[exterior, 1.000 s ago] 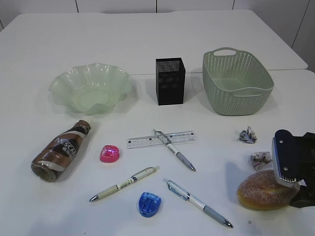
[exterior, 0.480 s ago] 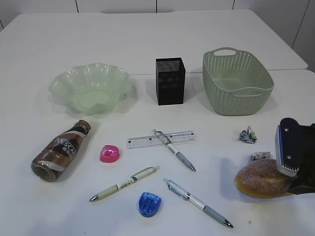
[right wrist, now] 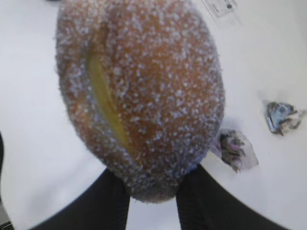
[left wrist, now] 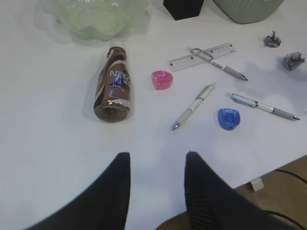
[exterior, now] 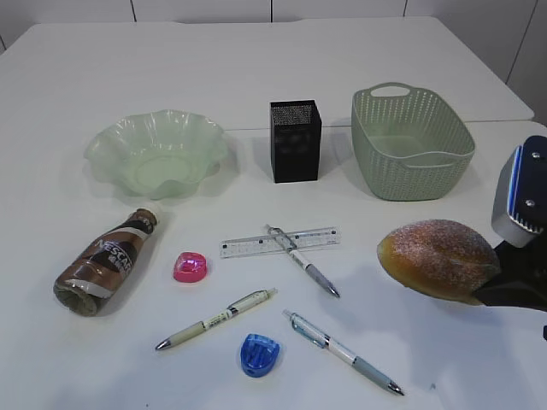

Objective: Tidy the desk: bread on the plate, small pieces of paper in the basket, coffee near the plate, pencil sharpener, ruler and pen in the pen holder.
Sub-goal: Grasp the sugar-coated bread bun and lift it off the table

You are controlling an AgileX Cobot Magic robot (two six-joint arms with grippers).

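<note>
Over at the right edge of the tabletop (exterior: 256, 68), the right gripper (right wrist: 152, 194) is holding the sugar-dusted bread (exterior: 438, 259) aloft, jaws pinching its end, clear of the pens for carrying toward the wavy-rimmed plate (exterior: 111, 141), while the left gripper (left wrist: 156, 165) is hovering with jaws spread.

A plain white counter (exterior: 256, 60) fills nearly all of the exterior view, its far corners rounded. A second white tabletop (exterior: 513, 137) abuts it at the back, set slightly lower, with a seam between them. Behind stands a pale wall (exterior: 205, 8) split by thin dark vertical lines into panels. Light is soft and even, with faint shadows. In the left wrist view a brown floor (left wrist: 288, 191) shows past the counter's near edge, with a dark cable (left wrist: 290, 171) and a small white block (left wrist: 256, 184) lying on it.
</note>
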